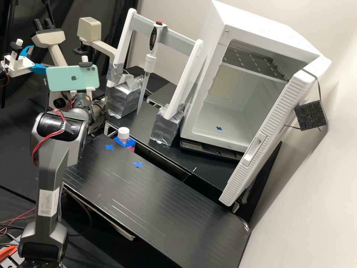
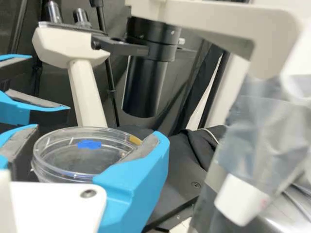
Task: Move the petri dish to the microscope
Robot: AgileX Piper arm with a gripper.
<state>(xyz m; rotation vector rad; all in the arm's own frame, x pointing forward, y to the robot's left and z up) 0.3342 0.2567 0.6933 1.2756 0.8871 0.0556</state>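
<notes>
From the high view, a pale label (image 1: 48, 203) with small print is stuck on my arm (image 1: 54, 167), too small to make out. The green phone (image 1: 59, 83) at my wrist end bears a logo on its back. Around me stands the microscope (image 1: 57, 56), its cream lamp box (image 1: 89, 29) just beyond the phone, with a second arm (image 1: 18, 65) near the eyepieces. Next to the microscope rises a white stand (image 1: 124, 35), its feet wrapped in silver tape, with a pipette (image 1: 150, 61) hanging from its crossbar. A white-capped bottle (image 1: 124, 133) sits by the edge of the black bench (image 1: 148, 201), near two blue tape crosses. Past the stand is a white cabinet (image 1: 256, 22), its door (image 1: 267, 123) open.

In the wrist view, I have the petri dish (image 2: 73, 158) clamped in my gripper (image 2: 99, 133), one blue finger against either side of it, near the microscope. A blue mark shows on or through the clear dish. Beyond it hangs the microscope's black barrel (image 2: 143, 87). Crumpled grey tape (image 2: 267, 126) bulks close by, and the second arm's blue fingers (image 2: 36, 110) are near mine.
</notes>
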